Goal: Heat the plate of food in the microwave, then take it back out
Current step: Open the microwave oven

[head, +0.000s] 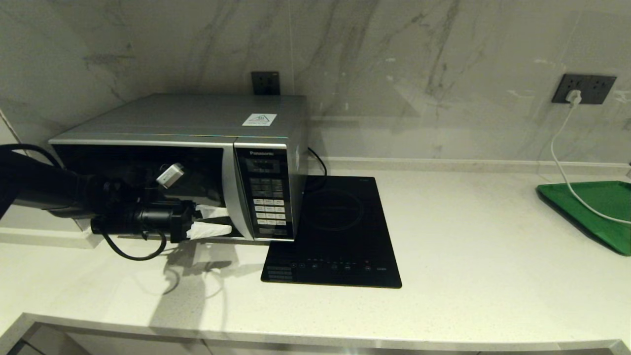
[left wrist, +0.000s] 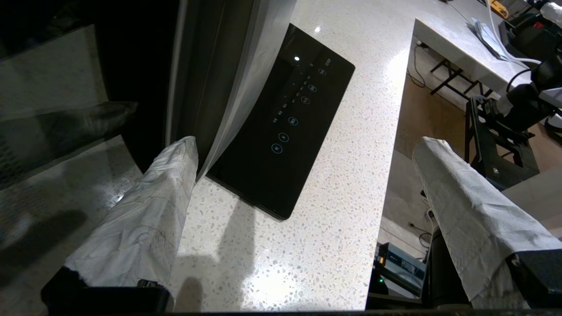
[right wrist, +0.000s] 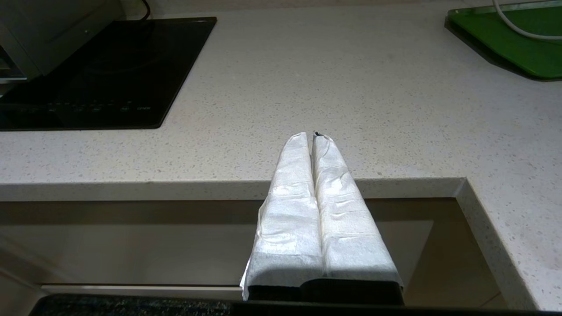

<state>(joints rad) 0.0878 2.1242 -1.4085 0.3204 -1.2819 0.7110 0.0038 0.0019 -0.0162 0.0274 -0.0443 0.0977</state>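
This is a kitchen: a pale speckled stone tabletop (head: pixel 468 236) runs along a marble-veined wall (head: pixel 394 64) with power sockets (head: pixel 583 88), carrying a silver microwave (head: pixel 197 148), a flat black glass hob (head: pixel 340 231) and a green tray (head: pixel 591 207).

Grey-veined marble wall (head: pixel 394 64) with dark sockets (head: pixel 583 88) backs a pale speckled counter (head: pixel 468 246).

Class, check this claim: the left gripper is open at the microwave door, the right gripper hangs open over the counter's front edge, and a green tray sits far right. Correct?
One error: the right gripper is shut, its wrapped fingers pressed together, as the right wrist view shows. The left gripper is open at the microwave door, and the green tray sits far right.
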